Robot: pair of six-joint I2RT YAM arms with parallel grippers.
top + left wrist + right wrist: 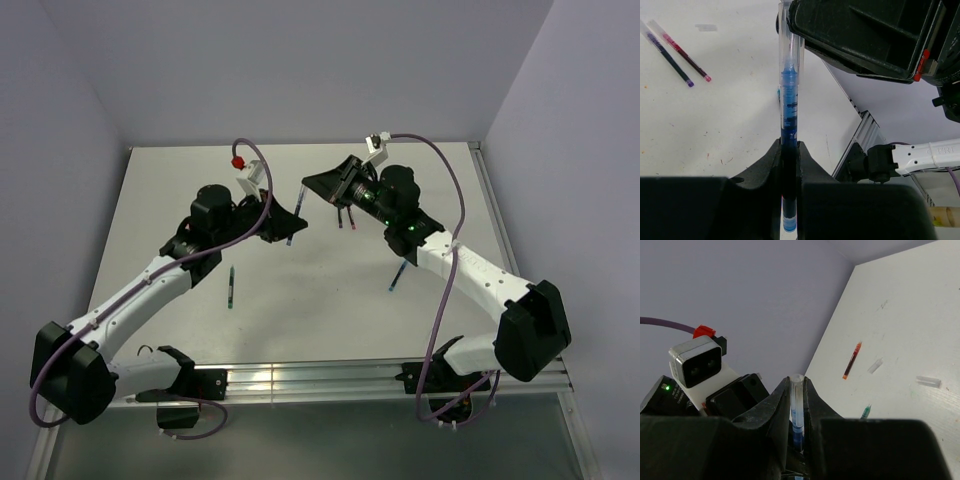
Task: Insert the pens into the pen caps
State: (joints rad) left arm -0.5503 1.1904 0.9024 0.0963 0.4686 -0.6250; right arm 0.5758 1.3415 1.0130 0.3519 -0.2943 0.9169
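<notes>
Your left claw [789, 146] is clenched on the blue pen [789, 95], raised above the bench [715, 130]. Your right claw [796, 385] pinches a clear pen cap [796, 380] with blue showing inside. On the bench lie a purple pen [669, 54] and a red pen [686, 54].

A scuffed white table [300, 320] stands between lilac walls [300, 70].

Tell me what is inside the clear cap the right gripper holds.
Inside the clear cap the front end of the blue pen shows through its wall. The right gripper covers part of the cap, so the depth cannot be told. The left gripper hides part of the pen's lower barrel.
</notes>
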